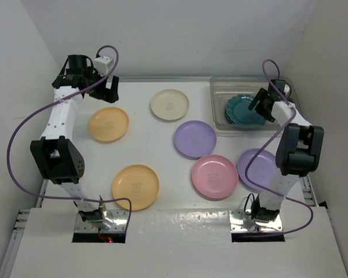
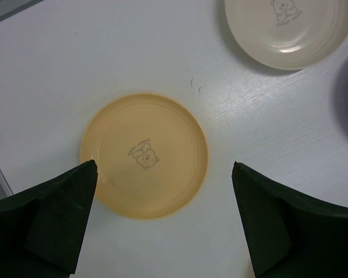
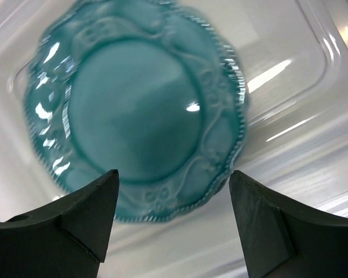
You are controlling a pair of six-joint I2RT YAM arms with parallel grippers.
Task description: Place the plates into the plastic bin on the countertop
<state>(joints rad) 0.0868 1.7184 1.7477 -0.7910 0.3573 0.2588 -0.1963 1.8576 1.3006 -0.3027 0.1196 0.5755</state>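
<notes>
A teal scalloped plate (image 1: 242, 110) (image 3: 136, 107) lies inside the clear plastic bin (image 1: 219, 87) (image 3: 290, 35) at the back right. Just above it my right gripper (image 1: 264, 105) (image 3: 173, 176) hangs open, holding nothing. On the white countertop (image 1: 139, 139) lie two yellow-orange plates (image 1: 108, 124) (image 1: 136, 186), a cream plate (image 1: 170, 105) (image 2: 290, 29), two lavender plates (image 1: 195, 138) (image 1: 256, 168) and a pink plate (image 1: 214, 176). My left gripper (image 1: 100, 90) (image 2: 164, 167) hovers open over the far yellow-orange plate (image 2: 144, 155), apart from it.
White walls close in the countertop on the left, back and right. The right arm's purple cable (image 1: 261, 174) loops over the near lavender plate. The arm bases (image 1: 98, 217) (image 1: 258, 217) stand at the near edge.
</notes>
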